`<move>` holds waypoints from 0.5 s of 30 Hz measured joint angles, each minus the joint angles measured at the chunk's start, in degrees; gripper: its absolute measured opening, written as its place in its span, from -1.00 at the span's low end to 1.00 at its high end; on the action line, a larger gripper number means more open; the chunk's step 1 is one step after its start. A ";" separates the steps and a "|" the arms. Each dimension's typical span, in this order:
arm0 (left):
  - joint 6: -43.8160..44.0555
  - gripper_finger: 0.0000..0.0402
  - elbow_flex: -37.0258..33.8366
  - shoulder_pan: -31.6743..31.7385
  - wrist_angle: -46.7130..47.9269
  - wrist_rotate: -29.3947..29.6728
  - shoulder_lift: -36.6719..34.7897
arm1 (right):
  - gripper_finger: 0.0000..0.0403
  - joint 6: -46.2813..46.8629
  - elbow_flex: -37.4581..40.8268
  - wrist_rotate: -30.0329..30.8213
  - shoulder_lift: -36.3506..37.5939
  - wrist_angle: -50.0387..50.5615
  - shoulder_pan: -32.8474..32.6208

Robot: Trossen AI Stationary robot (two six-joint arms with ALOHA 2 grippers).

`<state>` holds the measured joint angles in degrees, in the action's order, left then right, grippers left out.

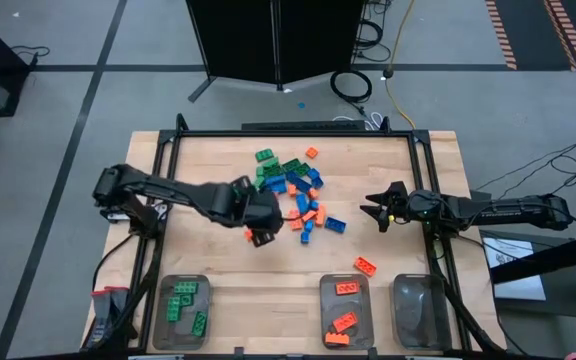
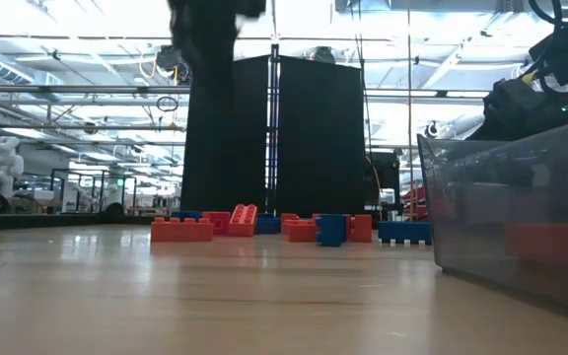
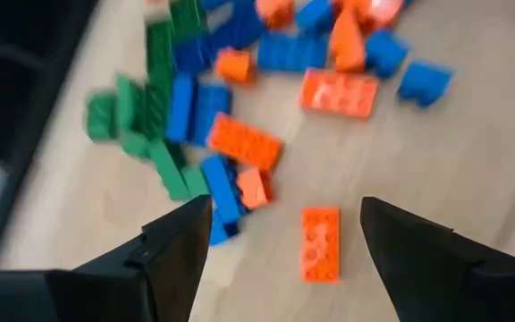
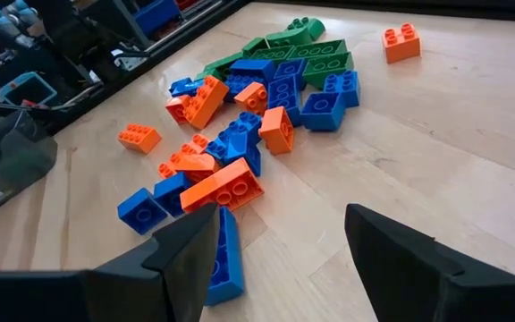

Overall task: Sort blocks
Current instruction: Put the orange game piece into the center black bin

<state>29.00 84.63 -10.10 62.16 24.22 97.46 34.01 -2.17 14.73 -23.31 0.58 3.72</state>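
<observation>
Left tool [image 3: 275,246] hangs open above a lone orange brick [image 3: 320,243] at the blocks' [image 1: 293,192] near fringe, mid-tabletop; centre, descend straight. Right tool [image 1: 378,212] waits open near the right edge.

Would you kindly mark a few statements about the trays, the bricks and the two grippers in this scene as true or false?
1. The left tray holds green bricks. True.
2. The middle tray holds blue bricks. False: it holds orange bricks.
3. The right tray holds no bricks. True.
4. The left gripper is shut on a green brick. False: its fingers are open above a lone orange brick on the table.
5. The right gripper is open beside the brick pile. True.
</observation>
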 joint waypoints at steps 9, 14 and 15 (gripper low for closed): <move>6.03 0.44 -20.27 0.50 -17.36 -6.91 0.12 | 0.18 -1.21 0.00 0.01 -0.09 0.00 0.01; 3.17 0.44 -23.82 2.41 -23.92 -8.77 0.07 | 0.18 -2.13 0.00 0.14 -0.49 0.00 0.00; 2.49 0.44 -24.57 2.85 -25.27 -9.32 0.07 | 0.18 -2.14 0.00 0.15 -0.54 0.00 0.01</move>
<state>31.50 60.07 -7.25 36.90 14.90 97.53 31.87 -2.17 14.88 -23.85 0.58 3.73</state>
